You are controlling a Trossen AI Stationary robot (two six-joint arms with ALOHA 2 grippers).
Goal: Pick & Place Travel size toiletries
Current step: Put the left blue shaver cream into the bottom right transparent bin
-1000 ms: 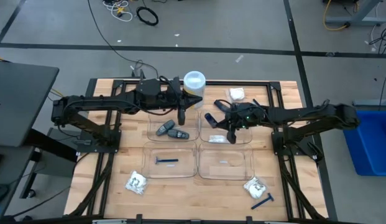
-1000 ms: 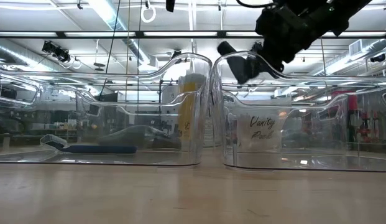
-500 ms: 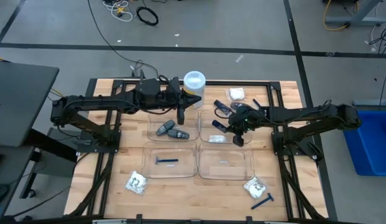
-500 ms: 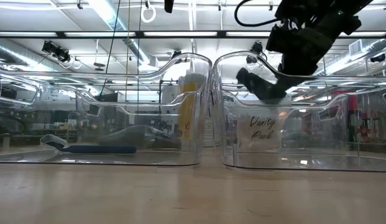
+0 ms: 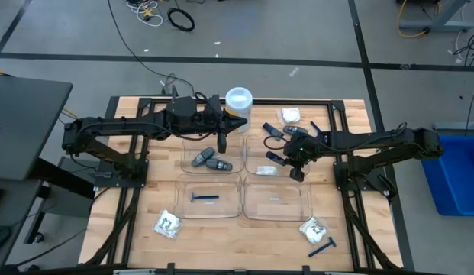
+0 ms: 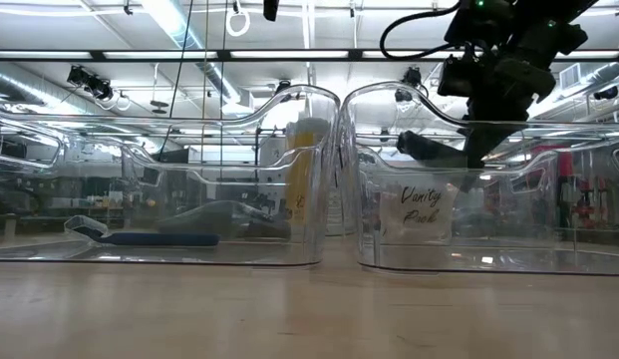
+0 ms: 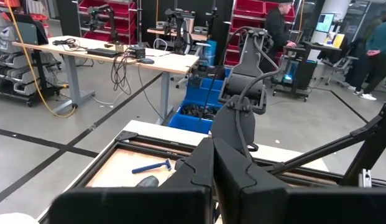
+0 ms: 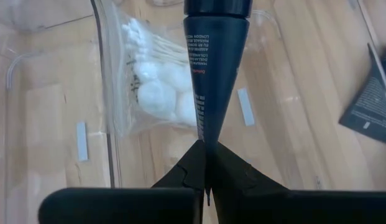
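Observation:
My right gripper (image 5: 287, 155) is shut on a dark blue flat tube (image 8: 211, 68) over the far right clear tray (image 5: 302, 145). The tube slants slightly up above a clear packet of white cotton pieces (image 8: 156, 93) that lies on that tray's floor. In the low view the tube (image 6: 427, 149) shows through the tray's wall. My left gripper (image 5: 221, 141) is shut and bare, held level above the far left tray (image 5: 185, 157), where two grey oval sticks (image 5: 210, 161) lie. A blue razor (image 5: 204, 197) lies in the near left tray. My right gripper pinches the tube's flat crimped end (image 8: 205, 135) between its two fingers. The fingers slant down from the table's right side, and the tube sticks out sideways from them. The tube is lifted clear, its round cap end (image 8: 216, 6) a little higher than the pinched end, over the packet.
A tall yellow canister with a white lid (image 5: 238, 99) stands behind the trays. On the bare wood lie white packets (image 5: 168, 224) (image 5: 313, 228) (image 5: 290, 116), a blue razor (image 5: 322, 247) and a dark flat item (image 8: 373, 93). The near right tray (image 5: 304, 205) holds only a small label.
My right gripper has tipped its fingers well downward and sunk a little, shifting slightly toward the table's right edge. The tube has swung with it: its cap end, raised over the tray's rim before, is now lower but still tilts slightly up over the far right tray.

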